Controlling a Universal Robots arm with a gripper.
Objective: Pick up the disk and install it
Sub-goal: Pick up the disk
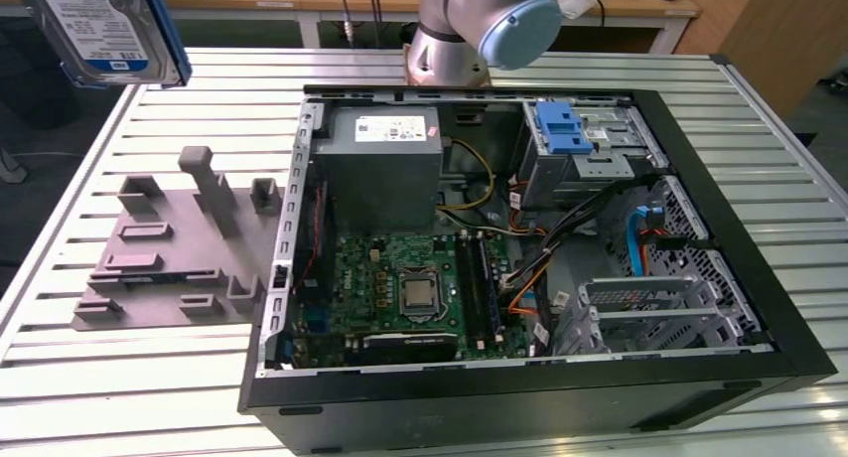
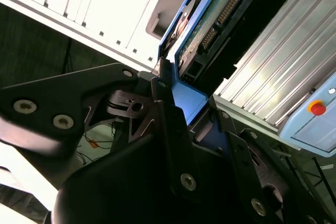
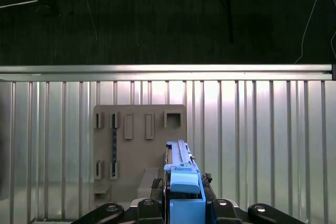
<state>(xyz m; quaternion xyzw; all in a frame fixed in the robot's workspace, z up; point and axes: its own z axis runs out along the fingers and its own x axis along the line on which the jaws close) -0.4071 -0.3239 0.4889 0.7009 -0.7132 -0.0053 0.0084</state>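
1. The disk (image 1: 99, 30) is held in the air at the exterior view's left, clear of the worktop (image 1: 133, 378) and above its far corner on that side. Its labelled face shows in the exterior view.
2. In the second wrist view the gripper (image 2: 186, 95) is closed on the disk, with a dark finger on either side of the blue carrier frame (image 3: 185, 182). There is no gap between pads and frame, so the hold looks firm.
3. Below it, near the worktop's edge on the exterior view's left, lies a grey fixture plate (image 1: 159, 268) with raised blocks. In the first wrist view the disk hangs edge-on over this plate without touching it.
4. To the right the open computer case (image 1: 530, 397) lies on its side and takes up most of the worktop. A grey power supply (image 1: 384, 169) sits towards the far edge.
5. Further right in the case is the drive bay (image 1: 590, 154), with a blue latch (image 1: 562, 129) above it.
6. As I judge it, the pick is done and the install has not begun, since the disk is well apart from the bay.
7. The next move calls for carrying the disk across the case wall, squaring the frame to the bay and avoiding the loose cables.
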